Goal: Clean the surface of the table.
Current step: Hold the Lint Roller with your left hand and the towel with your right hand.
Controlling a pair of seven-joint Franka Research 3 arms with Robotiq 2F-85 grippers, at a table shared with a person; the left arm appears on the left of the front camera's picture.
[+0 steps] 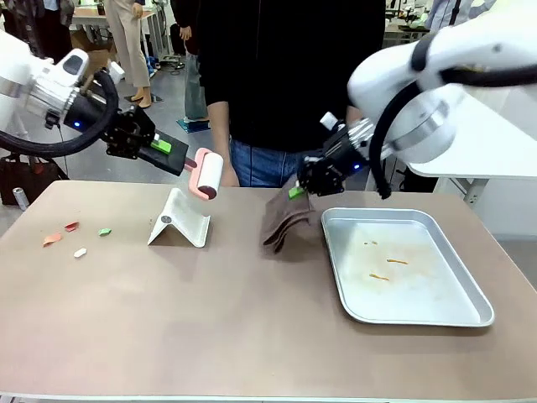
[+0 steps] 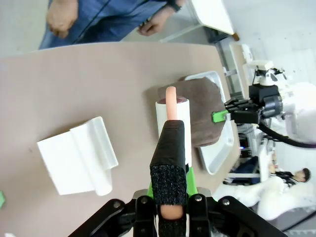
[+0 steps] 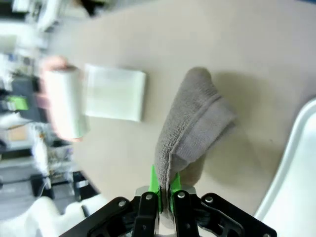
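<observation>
Stretching across the front view, the table is seen as a wide tan-brown top, with a person in a dark top and jeans standing at its far edge. The left gripper is held above the left half of the table, and its fingers are clamped on the black foam grip of a lint roller. The pink-framed white roll is tilted downward and is kept in the air just above a white folded stand, which is set on the table top.

A brown cloth is pinched at its upper edge between the green pads of the right gripper. The cloth is hung in loose folds just beside the left rim of a silver tray. Whether its lower end is resting on the table cannot be told. A few small yellowish crumbs are scattered inside the tray.

Near the table's left edge, four small scraps are laid close together: an orange scrap, a red scrap, a green scrap and a white scrap. In the left wrist view, the person's hands are seen hanging beyond the far edge, apart from both grippers.
</observation>
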